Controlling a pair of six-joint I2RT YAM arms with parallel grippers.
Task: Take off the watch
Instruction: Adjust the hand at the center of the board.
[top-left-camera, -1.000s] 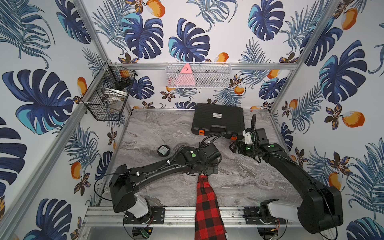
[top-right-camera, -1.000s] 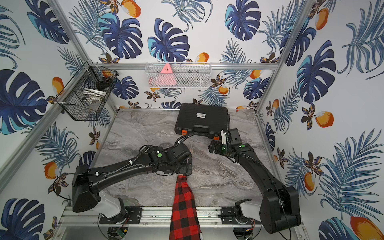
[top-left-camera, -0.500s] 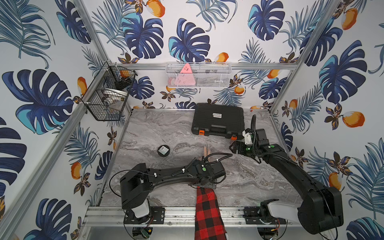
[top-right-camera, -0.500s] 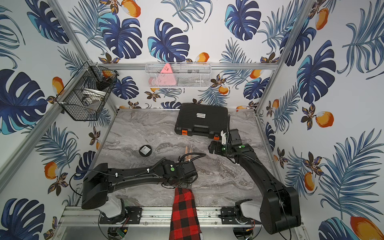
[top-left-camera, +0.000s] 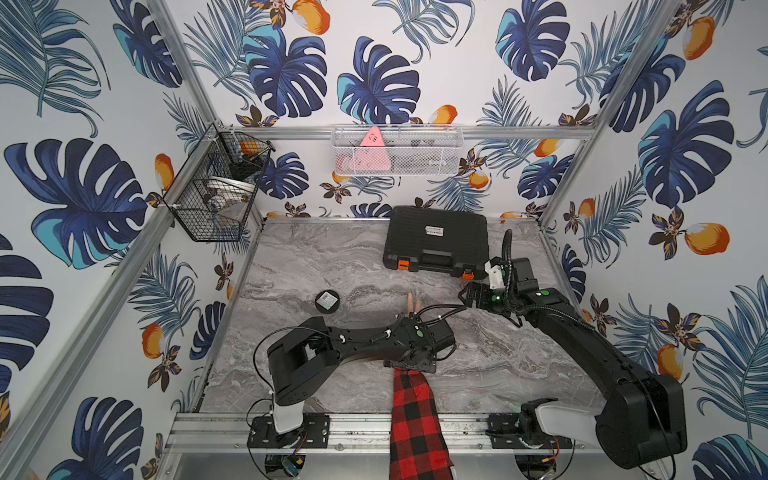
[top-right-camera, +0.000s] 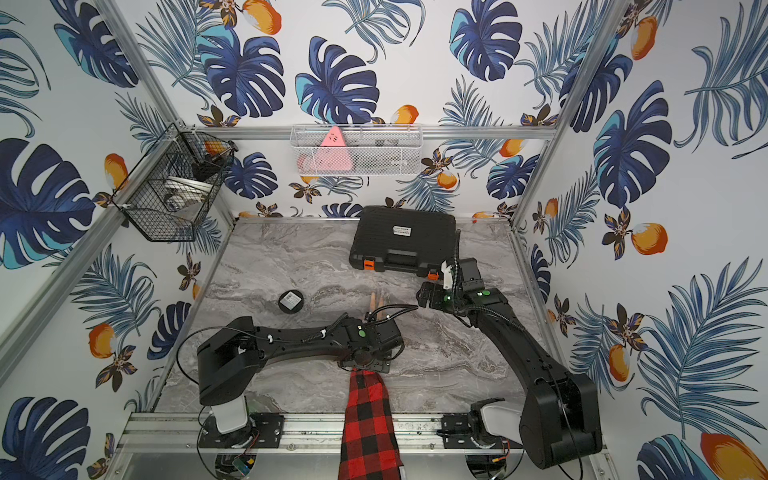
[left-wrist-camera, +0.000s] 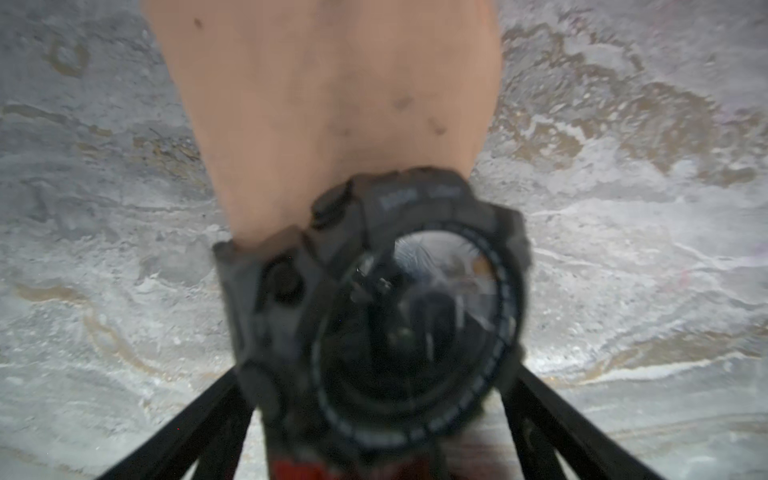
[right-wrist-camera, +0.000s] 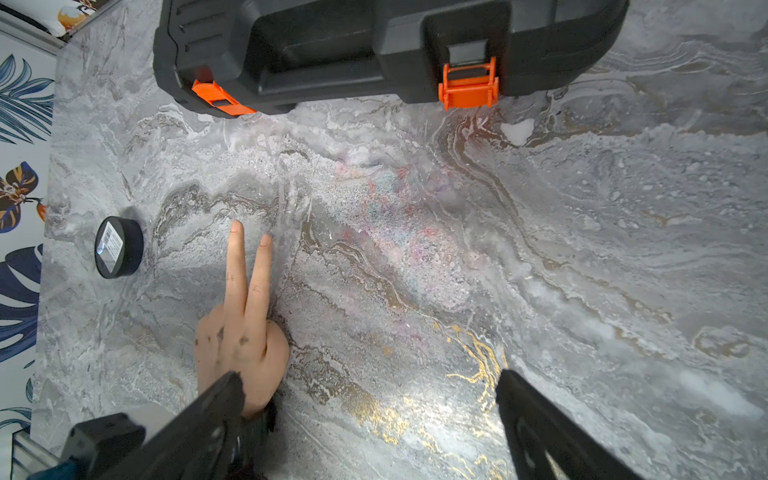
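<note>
Tabletop (top-left-camera: 332, 257) of grey marble in both top views carries a black case (top-left-camera: 436, 241) at the back and a flat black disc (top-left-camera: 327, 301) further left. The left arm (top-left-camera: 365, 338) lies across the end of a red plaid sleeve (top-left-camera: 415, 419), and two pale fingertips (top-left-camera: 410, 300) show beyond it. The right gripper (top-left-camera: 468, 296) hovers near the case, well apart from them.

In the left wrist view the watch (left-wrist-camera: 395, 311) sits strapped on a bare wrist, blurred. It lies between the spread fingers (left-wrist-camera: 195, 428) of the left gripper (left-wrist-camera: 378, 374). Whether they touch it I cannot tell.

In the right wrist view the right fingers (right-wrist-camera: 548, 436) stand wide apart, holding nothing. The hand (right-wrist-camera: 241, 349) lies flat on the marble near the disc.
</note>
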